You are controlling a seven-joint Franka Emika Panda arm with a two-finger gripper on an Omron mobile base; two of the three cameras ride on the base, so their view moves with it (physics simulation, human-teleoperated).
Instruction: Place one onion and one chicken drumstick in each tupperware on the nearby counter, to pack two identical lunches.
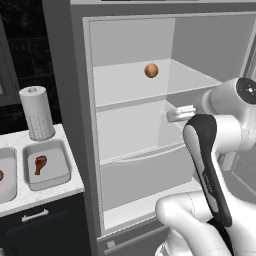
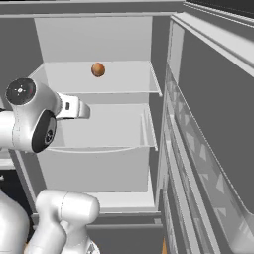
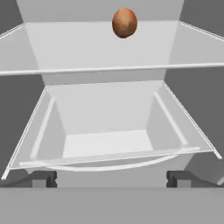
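One brown onion [image 1: 151, 70] [image 2: 98, 69] [image 3: 124, 22] lies on the fridge's upper shelf. My gripper [image 3: 111, 179] is open inside the fridge at the height of the shelf below, its fingertips [image 3: 43, 178] wide apart with nothing between them. The onion is above and beyond them. On the counter [image 1: 50, 192] to the left of the fridge stands a grey tupperware [image 1: 62, 172] holding a chicken drumstick [image 1: 40, 164]. A second tupperware [image 1: 7, 187] is cut off by the left edge, with a small brown thing just showing in it.
A white paper towel roll [image 1: 36, 113] stands behind the tupperwares. The fridge has a clear drawer [image 3: 105, 144] under the gripper. Its open door [image 2: 213, 129] stretches along the right. A black cabinet with a silver handle [image 1: 35, 216] sits under the counter.
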